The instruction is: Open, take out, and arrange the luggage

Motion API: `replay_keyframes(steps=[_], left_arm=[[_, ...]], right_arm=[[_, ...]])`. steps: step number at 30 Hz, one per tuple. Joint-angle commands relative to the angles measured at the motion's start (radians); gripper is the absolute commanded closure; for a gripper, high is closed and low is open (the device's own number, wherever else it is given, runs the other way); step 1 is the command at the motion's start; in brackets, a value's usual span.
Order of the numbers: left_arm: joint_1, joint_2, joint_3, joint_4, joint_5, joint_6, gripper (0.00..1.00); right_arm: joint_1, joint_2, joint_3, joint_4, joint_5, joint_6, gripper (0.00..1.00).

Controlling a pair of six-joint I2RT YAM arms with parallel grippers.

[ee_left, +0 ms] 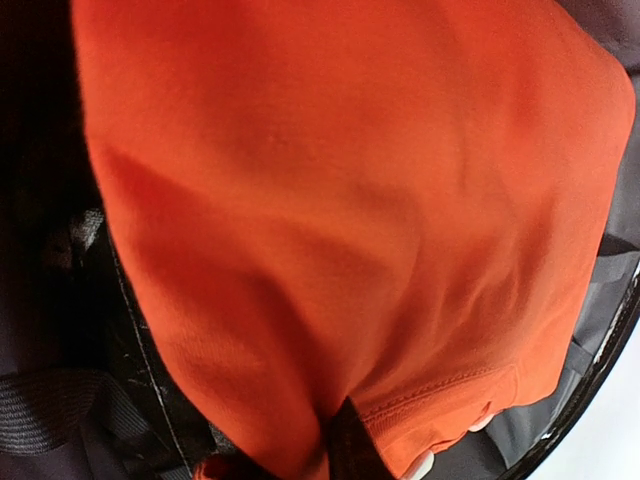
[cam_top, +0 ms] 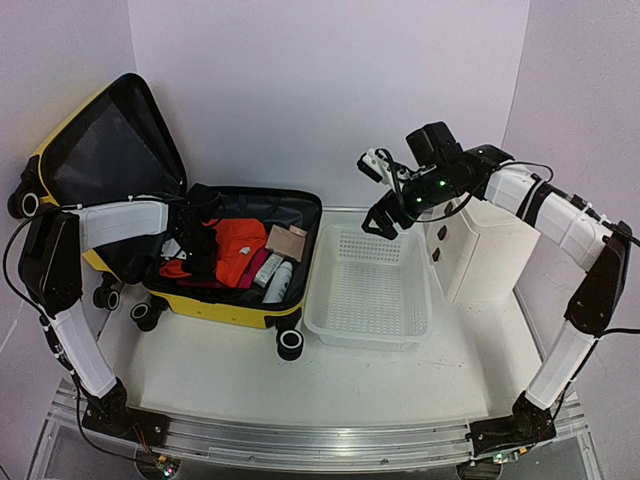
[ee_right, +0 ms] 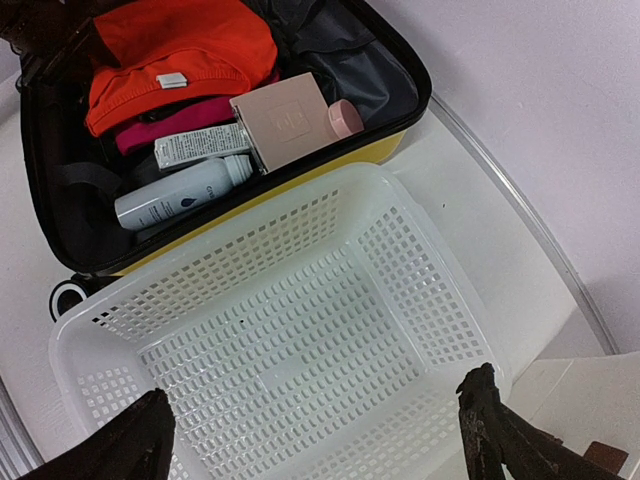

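The yellow luggage (cam_top: 222, 306) lies open at the left of the table, its dark-lined lid (cam_top: 110, 150) standing up at its left side. An orange garment (cam_top: 238, 246) lies on top of the contents. My left gripper (cam_top: 203, 250) reaches into the case at the garment's left edge. In the left wrist view the orange garment (ee_left: 350, 200) fills the picture and creases in around one dark finger (ee_left: 352, 445); the other finger is hidden under the cloth. My right gripper (cam_top: 390, 215) hangs open above the white basket (cam_top: 368, 290), with nothing between its fingers (ee_right: 500, 430).
In the luggage (ee_right: 330, 165) beside the orange garment (ee_right: 180, 40) are a magenta cloth (ee_right: 165, 128), a white bottle (ee_right: 180, 195), a small printed carton (ee_right: 200, 145) and a pink box (ee_right: 285, 118). The perforated basket (ee_right: 300, 330) touches the case's right side. A white cabinet (cam_top: 490, 250) stands at the right.
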Motion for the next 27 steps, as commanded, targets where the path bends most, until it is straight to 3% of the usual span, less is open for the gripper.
replay_keyframes(steps=[1, 6, 27], left_arm=[[0.0, -0.041, 0.014, -0.001, -0.038, -0.004, 0.9], [-0.001, -0.052, 0.0, 0.004, -0.038, -0.014, 1.0], [-0.021, -0.113, 0.064, -0.09, -0.049, -0.076, 1.0]], right_arm=[[0.001, -0.017, 0.021, 0.025, 0.004, -0.004, 0.02], [0.001, -0.022, 0.013, 0.027, 0.005, -0.003, 0.02], [0.001, -0.034, 0.004, 0.037, 0.013, -0.004, 0.02]])
